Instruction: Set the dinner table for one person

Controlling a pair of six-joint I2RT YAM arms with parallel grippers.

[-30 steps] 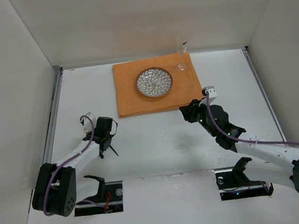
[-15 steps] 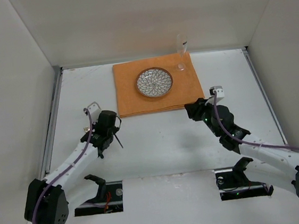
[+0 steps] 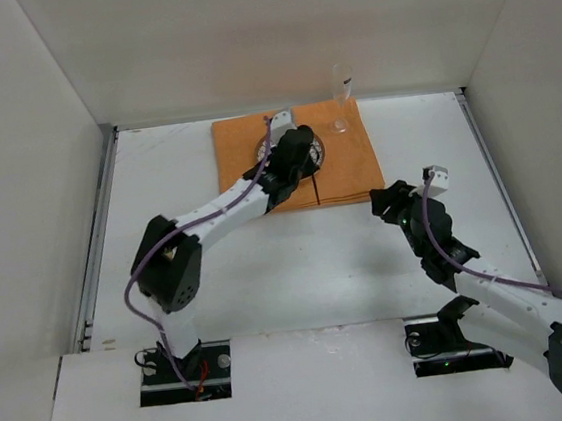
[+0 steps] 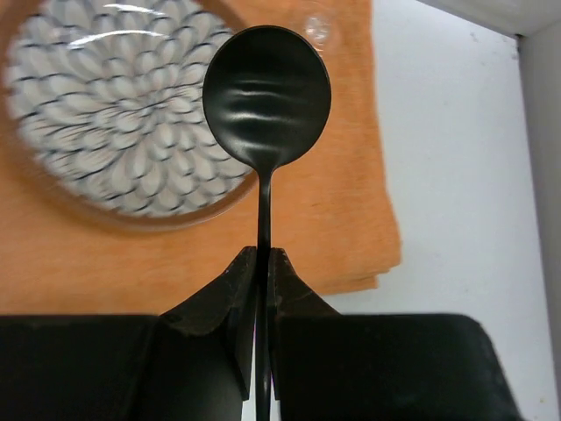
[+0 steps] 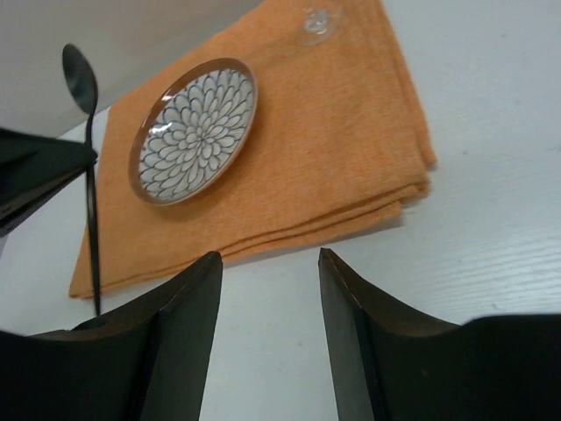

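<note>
**Operator:** While the left end effector (image 4: 263,263) hangs over the orange mat (image 5: 351,132), what surrounds it?

**Technician:** It pinches the handle of a black spoon (image 4: 266,96). A patterned plate (image 5: 195,130) lies on the mat below. A tall glass (image 3: 341,99) stands at the mat's far right corner.

**Operator:** State of the right end effector (image 5: 269,256)?

**Technician:** Spread, holding nothing, above the desk (image 3: 297,269) just beside the mat's near right corner.

**Operator:** And the desk?

**Technician:** Matte white. It carries the mat at its far middle. White panels (image 3: 242,34) wall it in.
</note>
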